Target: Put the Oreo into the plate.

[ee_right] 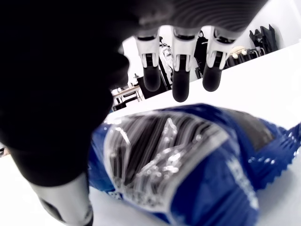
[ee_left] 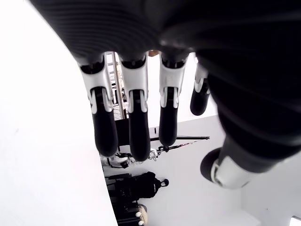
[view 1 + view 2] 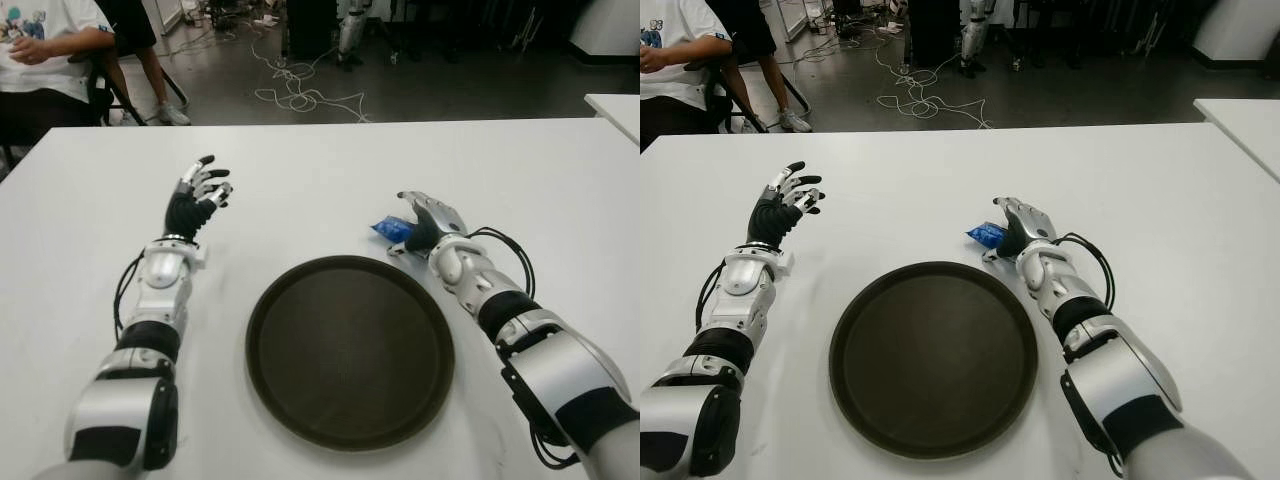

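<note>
The Oreo is a blue packet [image 3: 388, 229] lying on the white table [image 3: 300, 190], just beyond the far right rim of the round dark plate [image 3: 350, 350], which holds nothing. My right hand [image 3: 425, 222] is over the packet's right side. In the right wrist view its fingers [image 1: 181, 80] stretch out above the packet [image 1: 188, 160] without closing on it, and the thumb stands off to one side. Left of the plate my left hand [image 3: 200, 195] is raised, fingers spread and holding nothing.
A person in a white shirt [image 3: 40, 50] sits past the table's far left corner. Cables [image 3: 300, 90] lie on the floor behind the table. The corner of another white table [image 3: 615, 105] shows at the right edge.
</note>
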Action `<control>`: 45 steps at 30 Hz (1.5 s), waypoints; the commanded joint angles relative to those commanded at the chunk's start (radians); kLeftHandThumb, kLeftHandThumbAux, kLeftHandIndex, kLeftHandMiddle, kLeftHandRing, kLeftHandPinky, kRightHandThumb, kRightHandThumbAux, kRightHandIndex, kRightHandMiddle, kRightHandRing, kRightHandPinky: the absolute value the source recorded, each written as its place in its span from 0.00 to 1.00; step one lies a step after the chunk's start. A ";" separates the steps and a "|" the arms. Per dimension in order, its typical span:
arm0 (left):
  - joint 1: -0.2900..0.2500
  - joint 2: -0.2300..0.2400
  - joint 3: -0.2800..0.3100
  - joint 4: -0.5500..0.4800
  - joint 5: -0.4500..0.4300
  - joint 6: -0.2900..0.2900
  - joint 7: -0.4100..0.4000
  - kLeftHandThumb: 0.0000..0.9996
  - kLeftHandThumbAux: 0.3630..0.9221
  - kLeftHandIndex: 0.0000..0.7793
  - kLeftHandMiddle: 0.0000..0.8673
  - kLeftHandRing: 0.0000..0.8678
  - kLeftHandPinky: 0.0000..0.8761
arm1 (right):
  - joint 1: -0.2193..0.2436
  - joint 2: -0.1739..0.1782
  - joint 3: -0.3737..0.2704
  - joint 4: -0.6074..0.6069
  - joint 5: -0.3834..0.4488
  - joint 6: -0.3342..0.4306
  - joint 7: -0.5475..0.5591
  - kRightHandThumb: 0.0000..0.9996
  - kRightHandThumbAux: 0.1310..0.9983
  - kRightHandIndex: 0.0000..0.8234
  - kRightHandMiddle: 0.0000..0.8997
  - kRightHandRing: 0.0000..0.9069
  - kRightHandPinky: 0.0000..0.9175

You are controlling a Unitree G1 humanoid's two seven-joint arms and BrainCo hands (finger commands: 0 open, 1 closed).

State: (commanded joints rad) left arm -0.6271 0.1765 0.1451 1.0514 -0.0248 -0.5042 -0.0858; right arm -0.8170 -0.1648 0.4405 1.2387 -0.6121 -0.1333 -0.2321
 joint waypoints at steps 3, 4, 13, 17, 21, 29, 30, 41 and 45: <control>0.001 -0.001 -0.001 -0.003 0.001 0.003 0.002 0.46 0.53 0.18 0.31 0.37 0.46 | 0.002 -0.004 0.003 -0.015 -0.001 -0.001 0.022 0.00 0.81 0.17 0.16 0.17 0.18; 0.001 -0.001 -0.002 -0.004 0.002 0.005 0.004 0.46 0.53 0.18 0.31 0.37 0.46 | 0.001 -0.005 0.006 -0.018 -0.003 -0.001 0.032 0.00 0.81 0.17 0.16 0.17 0.18; 0.008 -0.002 -0.011 -0.018 0.011 0.008 0.010 0.43 0.53 0.17 0.30 0.36 0.44 | -0.008 -0.027 0.051 -0.035 -0.031 0.006 0.119 0.00 0.76 0.19 0.18 0.18 0.15; 0.010 -0.004 -0.011 -0.022 0.010 0.010 0.010 0.44 0.53 0.17 0.30 0.36 0.45 | -0.018 -0.033 0.076 -0.043 -0.046 0.039 0.178 0.00 0.75 0.19 0.19 0.19 0.14; 0.011 -0.006 -0.012 -0.024 0.012 0.010 0.012 0.44 0.52 0.17 0.30 0.36 0.45 | -0.022 -0.037 0.090 -0.053 -0.051 0.062 0.220 0.00 0.74 0.18 0.19 0.18 0.13; 0.011 -0.007 -0.017 -0.028 0.020 0.013 0.023 0.46 0.54 0.18 0.31 0.37 0.45 | -0.036 -0.042 0.125 -0.065 -0.071 0.107 0.304 0.00 0.72 0.15 0.17 0.16 0.11; 0.011 -0.008 -0.018 -0.030 0.020 0.014 0.024 0.46 0.54 0.18 0.31 0.37 0.45 | -0.037 -0.043 0.128 -0.066 -0.070 0.110 0.309 0.00 0.72 0.15 0.17 0.16 0.11; 0.018 -0.007 -0.019 -0.046 0.021 0.027 0.025 0.43 0.52 0.18 0.31 0.37 0.45 | -0.036 -0.043 0.138 -0.089 -0.065 0.146 0.333 0.00 0.72 0.12 0.15 0.14 0.09; 0.021 -0.005 -0.019 -0.052 0.020 0.031 0.022 0.42 0.52 0.18 0.31 0.36 0.45 | -0.034 -0.043 0.142 -0.095 -0.065 0.151 0.334 0.00 0.73 0.12 0.14 0.13 0.09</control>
State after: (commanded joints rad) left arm -0.6060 0.1715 0.1263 0.9996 -0.0043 -0.4737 -0.0634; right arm -0.8511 -0.2078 0.5823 1.1434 -0.6768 0.0182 0.1021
